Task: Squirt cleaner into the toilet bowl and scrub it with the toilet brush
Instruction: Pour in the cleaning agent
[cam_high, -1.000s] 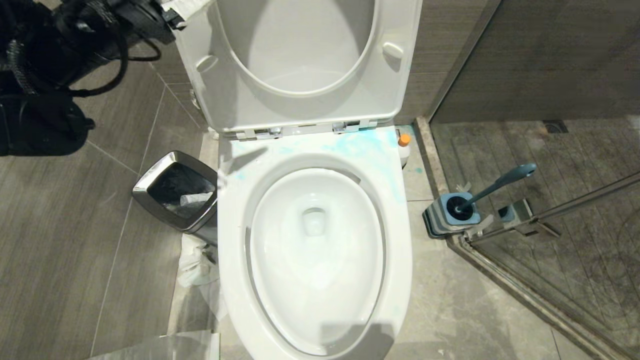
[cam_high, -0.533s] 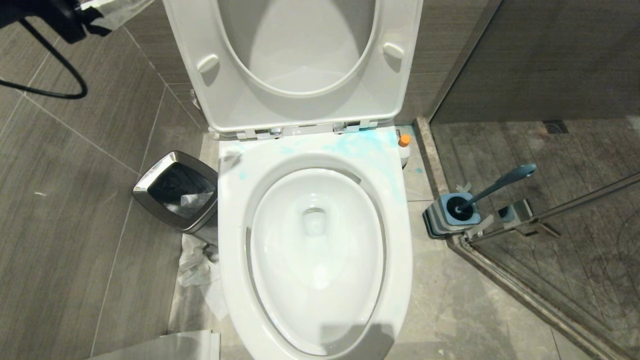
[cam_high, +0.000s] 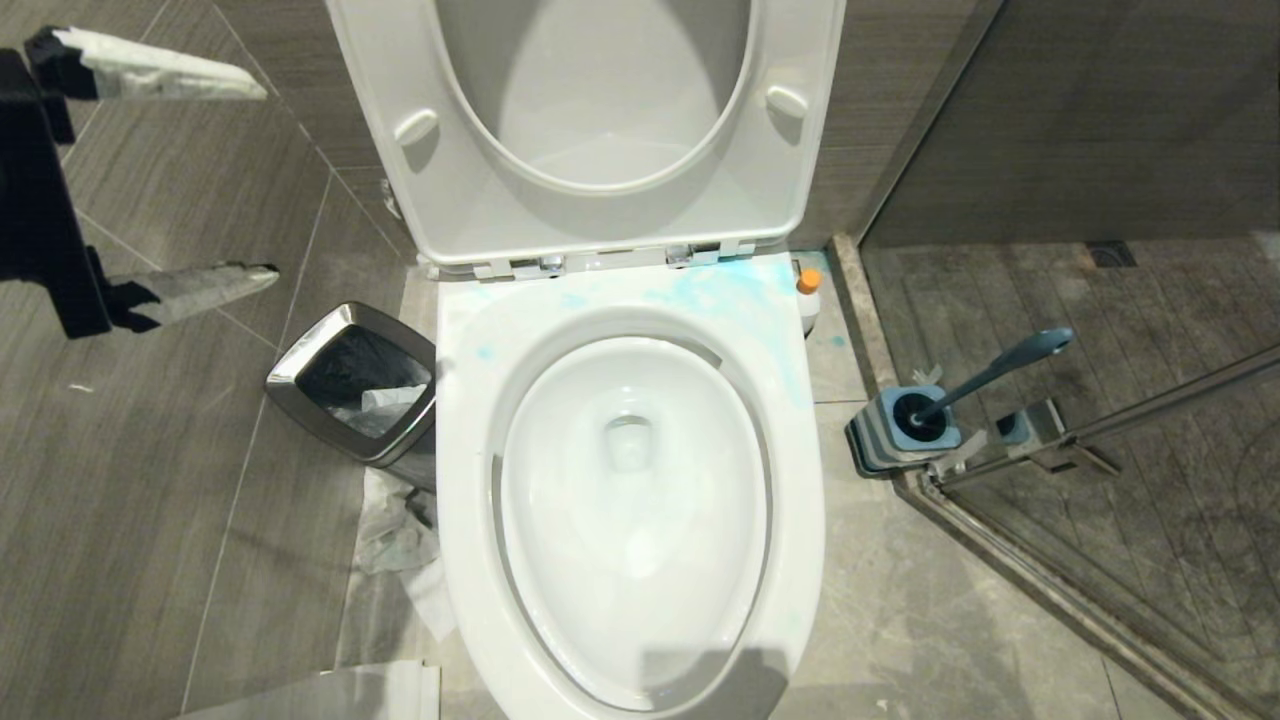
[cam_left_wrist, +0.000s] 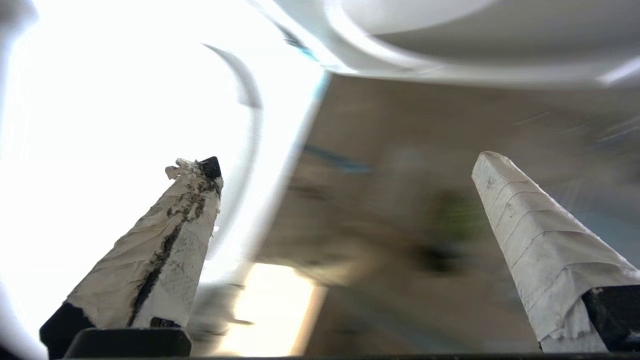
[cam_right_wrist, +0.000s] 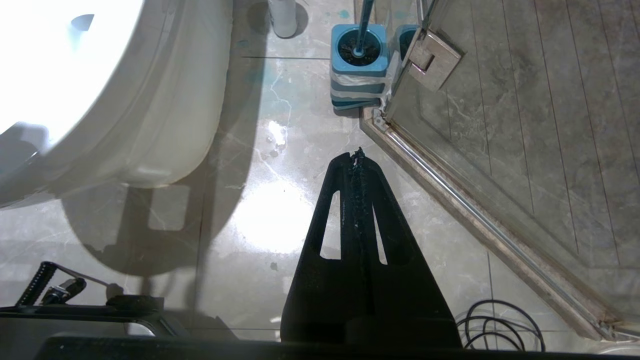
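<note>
Tiled floor (cam_high: 150, 520) is carrying everything. Toilet (cam_high: 630, 480) is standing mid-frame, seat up. Steel trash bin (cam_high: 350, 385) is sitting just beside its left side, crumpled plastic (cam_high: 400, 550) lying on the tiles right below the bin. Toilet brush holder (cam_high: 900, 430) is sitting at the shower threshold on the right. Orange-capped bottle (cam_high: 808, 295) is standing by the toilet's rear right corner.

Grey tiled floor (cam_high: 150, 520), glass shower door (cam_high: 1130, 470)

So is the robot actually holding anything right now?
No. The left gripper is wide open with nothing between its fingers, and the right gripper is shut on nothing.
</note>
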